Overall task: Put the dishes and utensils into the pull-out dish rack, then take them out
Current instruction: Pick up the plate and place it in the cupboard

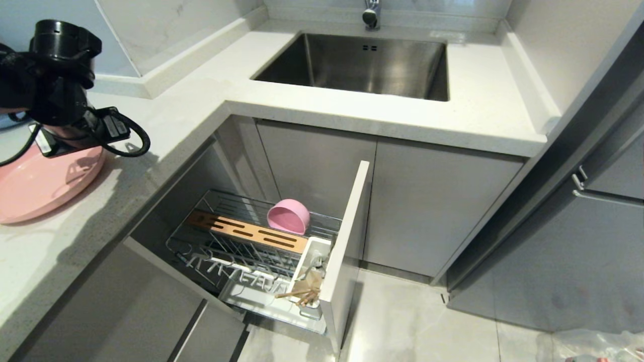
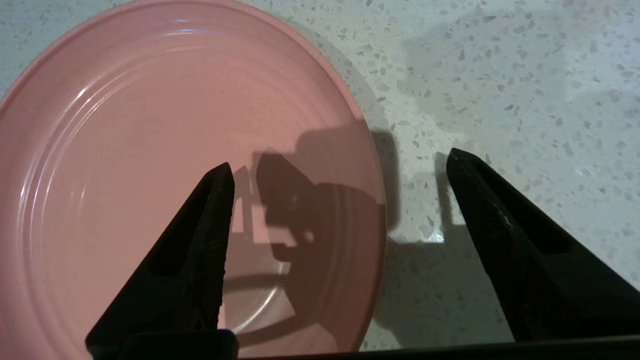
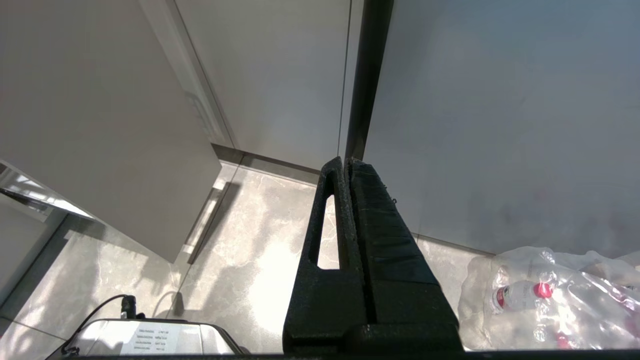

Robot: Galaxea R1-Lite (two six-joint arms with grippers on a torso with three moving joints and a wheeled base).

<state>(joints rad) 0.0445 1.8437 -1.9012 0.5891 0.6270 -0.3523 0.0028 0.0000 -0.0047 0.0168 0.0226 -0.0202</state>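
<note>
The pink plate [image 1: 35, 188] lies flat on the countertop at the far left, partly hidden by my left arm. My left gripper [image 2: 340, 162] hovers over the plate's [image 2: 150, 150] edge, open, one finger above the plate and the other above the counter, holding nothing. The pull-out dish rack [image 1: 221, 254] is drawn out below the counter. A pink bowl [image 1: 288, 216] rests on its side at the rack's back. Wooden chopsticks [image 1: 297, 294] stand in the white utensil cup [image 1: 313, 261]. I cannot make out the fork. My right gripper [image 3: 348, 160] hangs shut and empty over the floor.
The steel sink [image 1: 362, 63] sits in the counter [image 1: 201, 108] behind the rack. The rack's grey front panel [image 1: 347, 251] juts out over the floor. A clear bag of plastic bottles [image 3: 550, 295] lies on the floor by the grey cabinets.
</note>
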